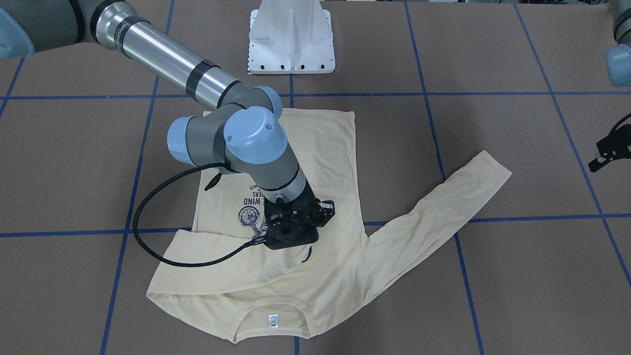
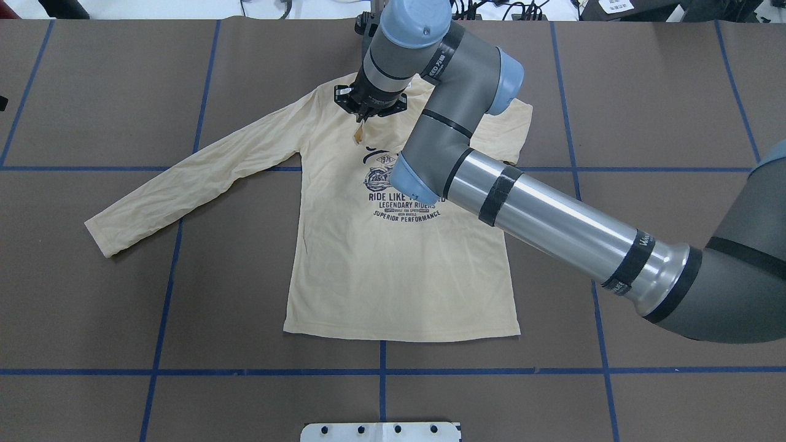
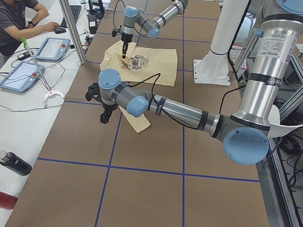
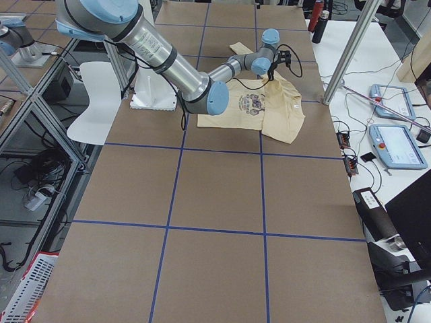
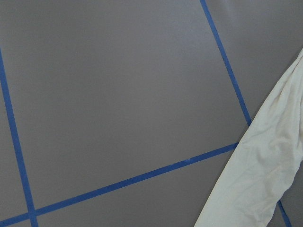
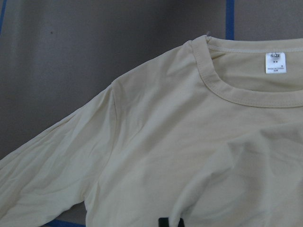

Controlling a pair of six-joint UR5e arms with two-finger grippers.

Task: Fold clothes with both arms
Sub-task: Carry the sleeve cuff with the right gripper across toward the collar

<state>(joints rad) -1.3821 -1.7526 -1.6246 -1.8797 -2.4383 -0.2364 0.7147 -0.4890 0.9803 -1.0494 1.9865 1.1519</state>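
The cream-yellow T-shirt [image 2: 393, 276] lies flat on the table, print up, with its collar and white label [image 1: 272, 321] on the side away from my base. One sleeve [image 2: 184, 178] stretches out flat to my left. The other sleeve [image 1: 217, 266] is folded across the chest. My right gripper [image 2: 361, 123] points down just below the collar, and its fingers look closed on a small pinch of cream cloth, the folded sleeve's end. The right wrist view shows collar and shoulder [image 6: 189, 142], and the fingertips at the bottom edge. My left gripper [image 1: 596, 162] hovers off the shirt beyond the outstretched cuff; it is open.
The white pedestal base [image 1: 292, 39] stands at the table's robot side. Blue tape lines [image 5: 132, 182] grid the brown table. An operator [image 3: 13, 12] sits at a side desk with tablets [image 3: 51, 48], behind a metal post [image 3: 69, 21]. Bottles [image 3: 14, 163] stand beside the table.
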